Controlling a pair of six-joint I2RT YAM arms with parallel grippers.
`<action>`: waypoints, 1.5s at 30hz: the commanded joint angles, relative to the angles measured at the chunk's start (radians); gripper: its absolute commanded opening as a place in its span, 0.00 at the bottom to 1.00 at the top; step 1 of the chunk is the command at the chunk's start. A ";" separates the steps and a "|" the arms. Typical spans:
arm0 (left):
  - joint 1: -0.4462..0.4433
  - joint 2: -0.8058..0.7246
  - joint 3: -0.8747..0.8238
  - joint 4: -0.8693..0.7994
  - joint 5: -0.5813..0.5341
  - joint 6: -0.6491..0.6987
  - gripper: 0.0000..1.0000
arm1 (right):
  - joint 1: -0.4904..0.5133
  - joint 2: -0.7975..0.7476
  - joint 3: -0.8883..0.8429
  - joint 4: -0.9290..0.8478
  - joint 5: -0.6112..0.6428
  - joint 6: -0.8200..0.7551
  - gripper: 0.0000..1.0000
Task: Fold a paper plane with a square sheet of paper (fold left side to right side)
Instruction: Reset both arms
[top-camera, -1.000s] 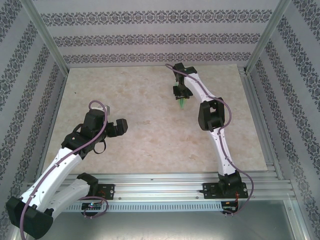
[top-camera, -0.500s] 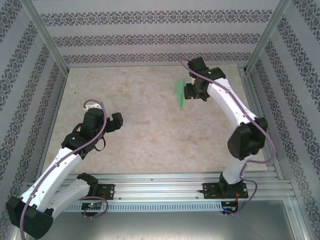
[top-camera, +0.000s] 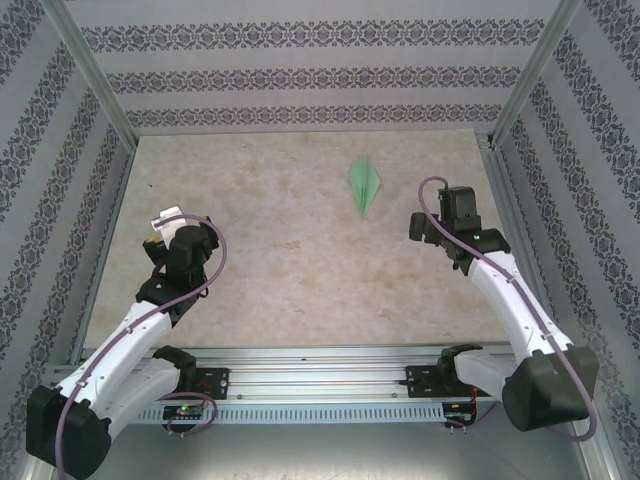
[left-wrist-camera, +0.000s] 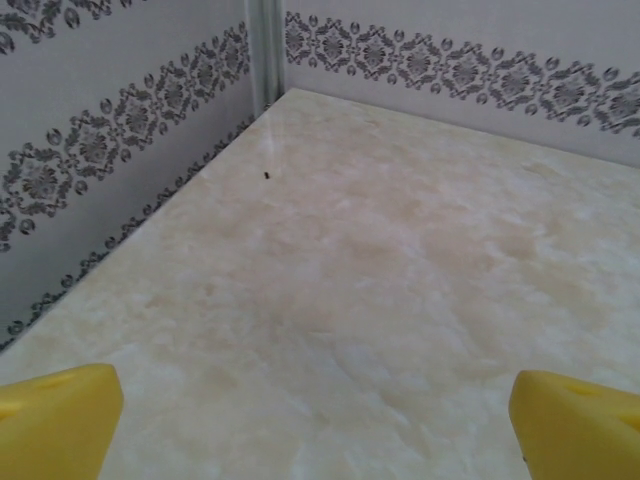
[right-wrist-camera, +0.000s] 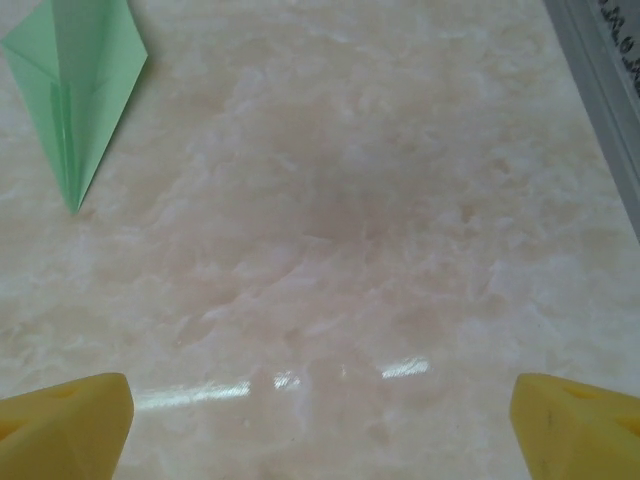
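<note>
Top external view: the pale marbled desk (top-camera: 300, 290) takes up the middle of the enclosure, with patterned walls (top-camera: 300, 75) on three sides and a metal rail (top-camera: 330, 362) along its near edge. The left arm (top-camera: 120, 345) reaches up from the rail over the left part of the desk, and the right arm (top-camera: 510, 300) bends up over the right part.

The left hand (top-camera: 162, 230) sits near the left edge of the desk, well apart from the paper. In the left wrist view its two yellow fingertips (left-wrist-camera: 55, 420) stand at opposite lower corners, spread wide, with only bare desk between them; it grips nothing.

The right hand (top-camera: 438, 222) is over the right side of the desk. Its yellow fingertips (right-wrist-camera: 65, 425) also stand far apart in the right wrist view, with bare, glossy desk between them, so it is fully spread and empty.

The paper plane (top-camera: 365, 186) lies flat on the far middle-right part of the desk, a narrow light green dart with a centre crease, its sharp tip pointing toward the near edge. It lies to the left of the right hand and a little farther back, not touching it. In the right wrist view it lies at the upper left, clear of both fingertips.

A tiny dark speck (left-wrist-camera: 267, 176) lies on the desk near the far left corner.
</note>
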 joint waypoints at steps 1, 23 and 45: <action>0.038 0.023 -0.036 0.173 -0.060 0.117 1.00 | -0.046 -0.018 -0.103 0.277 0.008 -0.034 0.98; 0.198 0.488 -0.208 0.959 0.343 0.390 1.00 | -0.140 0.394 -0.446 1.442 -0.076 -0.178 0.98; 0.259 0.694 -0.140 1.024 0.569 0.391 1.00 | -0.143 0.432 -0.507 1.583 -0.085 -0.180 0.98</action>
